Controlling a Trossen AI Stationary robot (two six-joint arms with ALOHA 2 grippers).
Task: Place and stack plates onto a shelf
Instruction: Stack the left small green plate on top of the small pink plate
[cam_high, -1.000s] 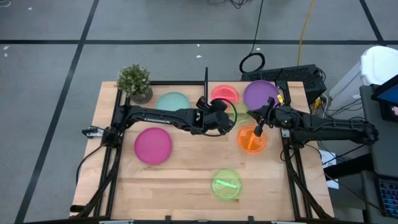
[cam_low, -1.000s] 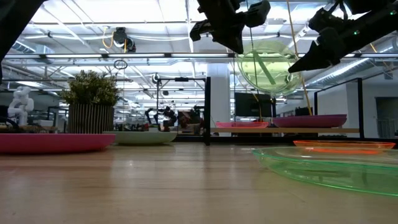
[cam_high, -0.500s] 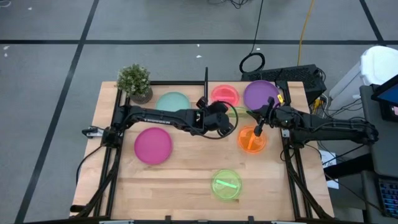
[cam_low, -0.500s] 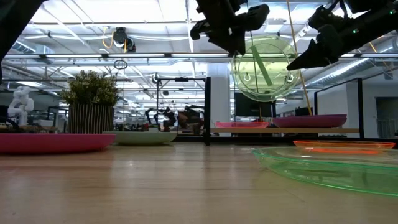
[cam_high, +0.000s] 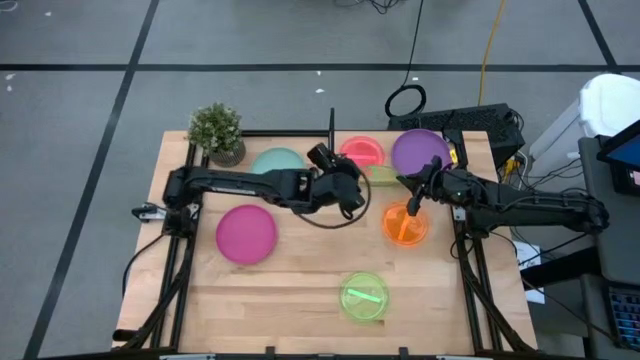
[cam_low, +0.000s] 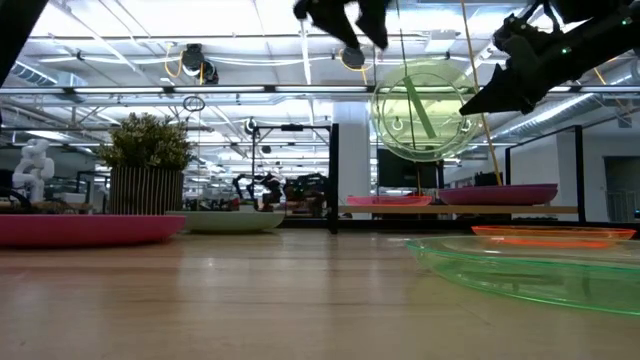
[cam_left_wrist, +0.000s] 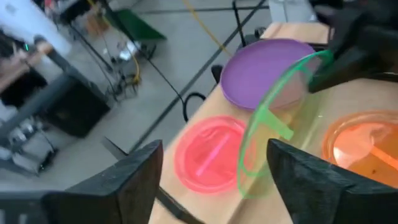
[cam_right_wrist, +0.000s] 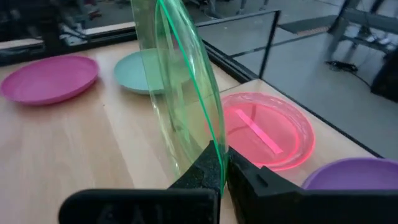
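A translucent green plate (cam_low: 420, 110) stands on edge in the air above the shelf (cam_low: 400, 209), with my right gripper (cam_right_wrist: 221, 163) shut on it. My left gripper (cam_left_wrist: 211, 186) is open, just left of the plate and apart from it; in the low view it is higher up (cam_low: 350, 25). A pink plate (cam_high: 361, 152) and a purple plate (cam_high: 420, 150) lie flat on the shelf, beside its black upright panel (cam_high: 332, 128). On the table lie orange (cam_high: 404, 223), green (cam_high: 364, 297), magenta (cam_high: 246, 233) and pale teal (cam_high: 277, 163) plates. My right gripper pinches the green plate's rim (cam_right_wrist: 211, 144) between its two fingers, at the side of the plate toward the table's right (cam_low: 466, 108). The fingers come from the table's right, slanting slightly down. The plate stands upright on edge, lifted clear of shelf and table.
A potted plant (cam_high: 217, 130) stands at the table's far left corner. A black box with cables (cam_high: 480, 125) sits beyond the far right edge. Bare wood lies in the middle and near left of the table (cam_high: 290, 290).
My left gripper has opened and let go of the green plate's rim, then risen and drawn back toward the table's left. The plate stays on edge in the air, now held by my right gripper alone.
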